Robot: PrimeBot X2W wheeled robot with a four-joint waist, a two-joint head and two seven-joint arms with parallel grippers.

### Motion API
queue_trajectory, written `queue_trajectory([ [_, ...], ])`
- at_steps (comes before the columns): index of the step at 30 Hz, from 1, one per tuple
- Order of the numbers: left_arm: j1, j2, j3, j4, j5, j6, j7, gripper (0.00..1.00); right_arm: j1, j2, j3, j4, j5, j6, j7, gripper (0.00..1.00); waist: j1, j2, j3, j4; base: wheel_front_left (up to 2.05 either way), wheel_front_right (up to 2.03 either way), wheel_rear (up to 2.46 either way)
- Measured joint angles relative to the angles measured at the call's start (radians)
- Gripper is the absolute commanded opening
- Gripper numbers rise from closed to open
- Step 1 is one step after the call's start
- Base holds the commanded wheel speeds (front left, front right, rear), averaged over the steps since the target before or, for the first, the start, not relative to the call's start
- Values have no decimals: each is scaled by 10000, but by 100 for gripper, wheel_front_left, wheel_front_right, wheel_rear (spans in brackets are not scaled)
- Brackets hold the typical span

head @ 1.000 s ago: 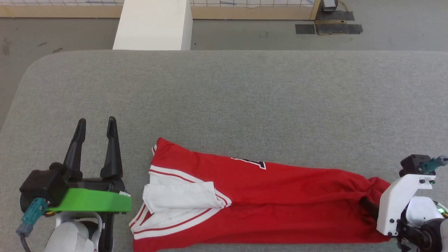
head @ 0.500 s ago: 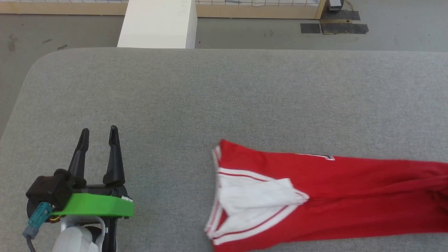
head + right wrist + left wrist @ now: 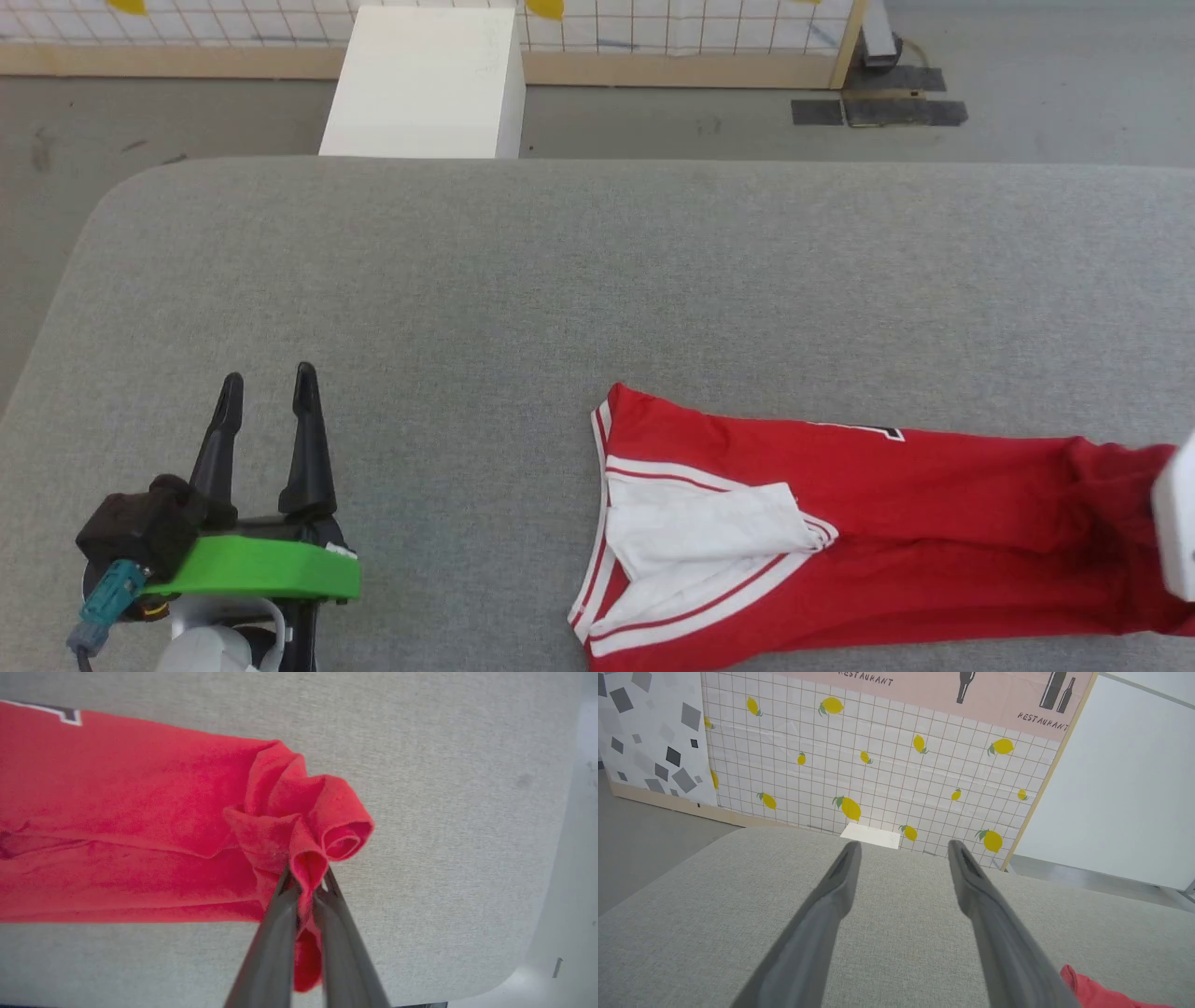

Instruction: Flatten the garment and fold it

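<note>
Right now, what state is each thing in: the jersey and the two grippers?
Garment: lying on the grey table, narrowed and creased, not flat, one end bunched and pinched.
White sleeve: folded over onto the red body.
Left gripper: open, empty, apart from the garment.
Right gripper: shut on the garment's bunched end.

A grey cloth-covered table (image 3: 597,280) with rounded corners spans the scene. Beyond its far edge, left of middle, a white box (image 3: 425,84) stands on the grey floor (image 3: 187,117). Behind the box a wooden baseboard (image 3: 672,67) runs under a white grid wall (image 3: 887,770) printed with yellow lemons (image 3: 850,808). Black tape patches (image 3: 896,112) lie on the floor at far right. Above the grid, a pink band (image 3: 924,686) reads "RESTAURANT" beside bottle silhouettes.
</note>
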Motion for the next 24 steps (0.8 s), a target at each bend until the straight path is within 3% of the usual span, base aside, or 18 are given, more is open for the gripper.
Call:
queue_trajectory([
  [5, 87, -6, 35, -2, 0, -6, 0, 100, 105, 412, 951, -1868, 1237, -2, 696, 0, 0, 0, -123, -100, 0, 0, 0],
  [10, 91, -12, -79, 13, -2, -90, 0, 100, 50, 1444, 2263, -2121, 2025, -2, 414, 0, 0, 0, -159, -18, 0, 0, 0],
  [16, 86, -12, -153, 81, -52, -173, 2, 100, -470, 2266, 3651, -1225, 2130, -2, -798, 0, 0, 0, -103, 326, 0, 0, 0],
  [24, 86, -15, -297, 155, -96, -186, 4, 100, -1322, 3266, 4635, 688, 1806, -2, -2257, 0, 0, 0, 64, 799, 0, 0, 0],
])
